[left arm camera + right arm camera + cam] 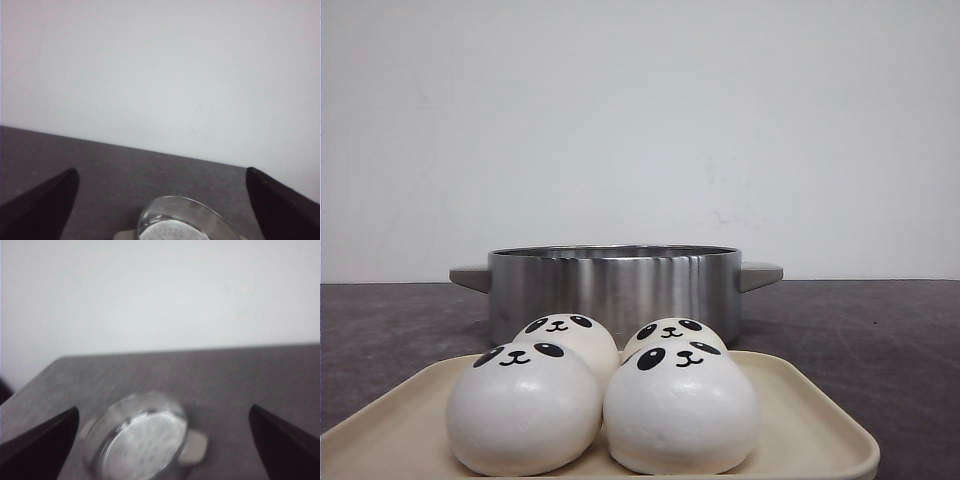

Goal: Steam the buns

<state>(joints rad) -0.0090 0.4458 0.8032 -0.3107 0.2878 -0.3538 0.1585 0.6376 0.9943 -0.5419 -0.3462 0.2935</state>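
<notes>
Steel pot (pixel 615 285) half hidden behind 4 buns (pixel 605 395) on tray (pixel 800 420).

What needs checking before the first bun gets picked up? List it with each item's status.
1. Four buns sit on the tray: ok.
2. Pot stands behind the tray, no lid on it: ok.
3. Perforated steamer insert sits inside the pot: ok.
4. Left gripper open, holding nothing: ok.
5. Right gripper open, holding nothing: ok.
6. Water in the pot: cannot tell.
</notes>
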